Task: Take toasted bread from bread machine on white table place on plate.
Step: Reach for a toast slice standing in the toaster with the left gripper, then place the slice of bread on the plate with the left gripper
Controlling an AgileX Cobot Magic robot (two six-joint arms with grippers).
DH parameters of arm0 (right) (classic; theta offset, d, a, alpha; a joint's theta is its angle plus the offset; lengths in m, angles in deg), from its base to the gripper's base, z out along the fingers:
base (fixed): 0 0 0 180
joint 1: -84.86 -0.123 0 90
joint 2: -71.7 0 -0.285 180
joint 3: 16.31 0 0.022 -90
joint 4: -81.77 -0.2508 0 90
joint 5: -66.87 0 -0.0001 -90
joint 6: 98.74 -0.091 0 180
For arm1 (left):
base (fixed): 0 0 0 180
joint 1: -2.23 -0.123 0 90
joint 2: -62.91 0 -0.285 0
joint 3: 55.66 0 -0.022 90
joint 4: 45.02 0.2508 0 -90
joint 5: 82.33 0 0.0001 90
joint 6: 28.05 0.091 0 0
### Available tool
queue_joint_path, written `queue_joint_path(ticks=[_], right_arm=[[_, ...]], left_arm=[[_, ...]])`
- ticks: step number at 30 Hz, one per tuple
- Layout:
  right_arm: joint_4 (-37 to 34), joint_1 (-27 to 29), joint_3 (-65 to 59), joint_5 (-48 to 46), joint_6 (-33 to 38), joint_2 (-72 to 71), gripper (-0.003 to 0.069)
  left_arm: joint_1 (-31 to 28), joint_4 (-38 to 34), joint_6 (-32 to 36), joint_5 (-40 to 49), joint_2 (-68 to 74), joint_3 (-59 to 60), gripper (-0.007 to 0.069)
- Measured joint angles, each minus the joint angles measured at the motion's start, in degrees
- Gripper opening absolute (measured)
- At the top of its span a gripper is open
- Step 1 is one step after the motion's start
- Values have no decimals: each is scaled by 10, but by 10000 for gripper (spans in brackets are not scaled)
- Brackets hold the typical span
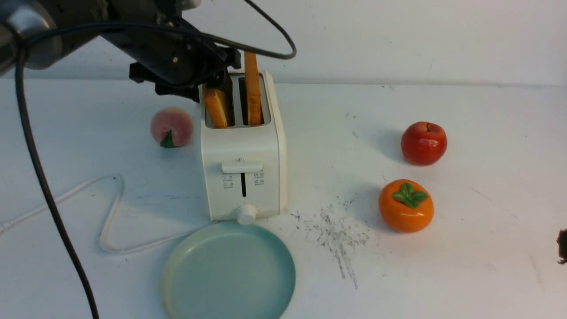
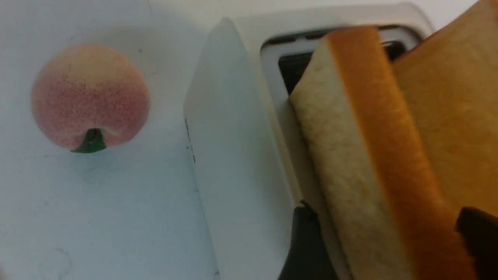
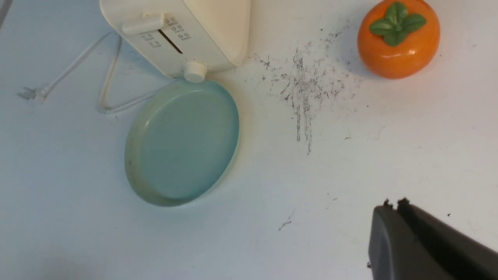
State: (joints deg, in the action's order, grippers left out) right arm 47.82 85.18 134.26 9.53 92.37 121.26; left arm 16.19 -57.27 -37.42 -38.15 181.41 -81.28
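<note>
The bread machine (image 1: 241,146) stands mid-table with two slices of toasted bread in its slots. The left slice (image 1: 215,107) leans left; the right slice (image 1: 253,88) stands upright and higher. My left gripper (image 1: 221,77) reaches over the machine's back from the left. In the left wrist view (image 2: 389,241) its dark fingers (image 2: 303,241) press either side of the left slice (image 2: 362,155), which is still in its slot. The empty plate (image 1: 228,272) lies just in front of the machine. My right gripper (image 3: 393,204) is shut and empty, well above the white table (image 1: 465,266) at the right edge.
A peach (image 1: 172,126) sits left of the machine, close under my left arm. A red apple (image 1: 424,143) and an orange persimmon (image 1: 405,205) sit to the right. The white cord (image 1: 110,212) loops on the table at the left. Dark scuff marks (image 1: 339,235) lie right of the plate.
</note>
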Motion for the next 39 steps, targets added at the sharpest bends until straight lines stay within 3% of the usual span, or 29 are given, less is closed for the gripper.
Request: queue_joint_path(ticks=[4,5,6,7,17,23,29,32,35,36,39], right_arm=[[-4,0,-13,7,0,0,15],[-8,0,-21,7,2,0,17],[-12,0,-25,7,3,1,18],[-13,0,-28,9,5,1,20],[-26,0,-31,29,8,1,32],[-29,0,-31,33,8,1,38],[-29,0,-31,33,8,1,44],[-31,0,-31,35,8,1,46],[-31,0,-31,36,8,1,48],[-31,0,-31,37,8,1,50],[-31,0,-31,40,8,1,52]], left_arm=[[0,3,0,5,-3,0,309],[1,2,-1,11,-13,0,179],[1,2,-1,16,-23,0,106],[1,5,-1,18,-35,0,90],[1,8,0,87,-227,10,102],[1,-35,28,85,-319,134,102],[1,-158,74,-10,-390,402,102],[1,-279,176,-89,-391,540,102],[1,-363,252,-124,-386,590,102],[1,-444,320,-142,-379,617,102],[1,-567,448,-164,-359,642,102]])
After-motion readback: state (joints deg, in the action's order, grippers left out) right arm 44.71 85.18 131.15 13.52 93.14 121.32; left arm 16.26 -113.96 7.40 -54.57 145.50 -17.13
